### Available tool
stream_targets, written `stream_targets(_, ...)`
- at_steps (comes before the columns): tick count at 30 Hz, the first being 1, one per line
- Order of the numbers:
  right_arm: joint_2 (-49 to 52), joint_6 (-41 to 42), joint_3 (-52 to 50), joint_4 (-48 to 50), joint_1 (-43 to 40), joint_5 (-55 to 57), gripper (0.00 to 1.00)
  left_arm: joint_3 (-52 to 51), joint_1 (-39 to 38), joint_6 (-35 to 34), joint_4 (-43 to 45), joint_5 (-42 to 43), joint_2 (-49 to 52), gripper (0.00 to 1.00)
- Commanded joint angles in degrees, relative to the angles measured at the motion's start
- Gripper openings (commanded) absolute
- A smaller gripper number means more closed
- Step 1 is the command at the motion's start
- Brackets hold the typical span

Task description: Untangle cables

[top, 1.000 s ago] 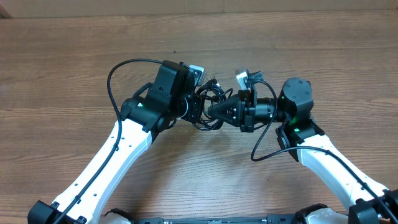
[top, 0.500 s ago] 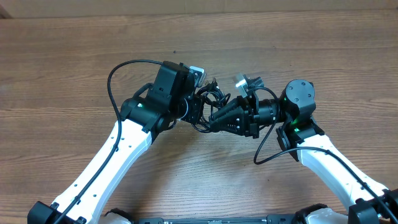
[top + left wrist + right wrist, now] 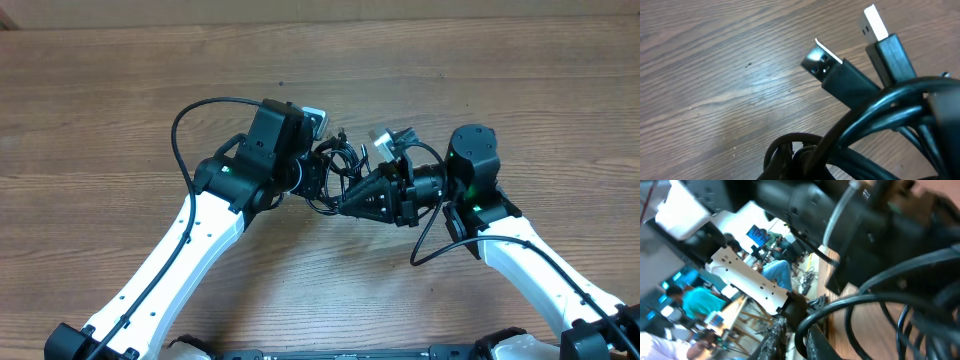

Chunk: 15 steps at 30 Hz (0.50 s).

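Cable bundle [image 3: 338,165]: black, knotted, silver-tipped USB plugs [image 3: 822,60] protruding; raised over the tabletop [image 3: 110,90] between the two arms.
Left end effector [image 3: 318,175]: closed, clamping the bundle.
Right end effector [image 3: 346,204]: narrow gap, tips against a strand loop; cannot tell whether it grips.

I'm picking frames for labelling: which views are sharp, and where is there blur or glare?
Overhead: evenly lit and sharp, the cables small. Left wrist: glare on the silver plug tips and a sheen on the table; the nearest loops are soft. Right wrist: tilted, blurred throughout.
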Motion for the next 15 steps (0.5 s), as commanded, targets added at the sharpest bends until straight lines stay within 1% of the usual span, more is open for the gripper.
stream_targets(1, -1.97, -0.02, 1.14, -3.28, 1.09, -7.82, 0.12, 0.2, 0.83, -8.52, 1.16, -10.43, 0.44, 0.04)
stream_targets(4, -1.97, -0.02, 1.14, -5.09, 1.09, -7.8, 0.12, 0.2, 0.83, -11.34, 1.16, -12.15, 0.44, 0.04)
stream_targets(8, -1.97, 0.02, 1.14, -5.07, 1.09, -7.1, 0.11, 0.2, 0.83, -11.69, 1.25, -12.39, 0.44, 0.04)
stream_targets(9, -1.97, 0.02, 1.14, -5.38, 1.09, -6.43, 0.08, 0.2, 0.83, -11.72, 1.33, -12.59, 0.44, 0.04)
stream_targets(11, -1.97, 0.02, 1.14, -7.1, 1.09, -3.89, 0.04, 0.2, 0.83, -12.2, 1.46, -13.27, 0.44, 0.04)
stream_targets(15, -1.97, 0.02, 1.14, -13.86, 1.09, 3.26, 0.04, 0.2, 0.83, -14.84, 2.03, -13.64, 0.44, 0.04)
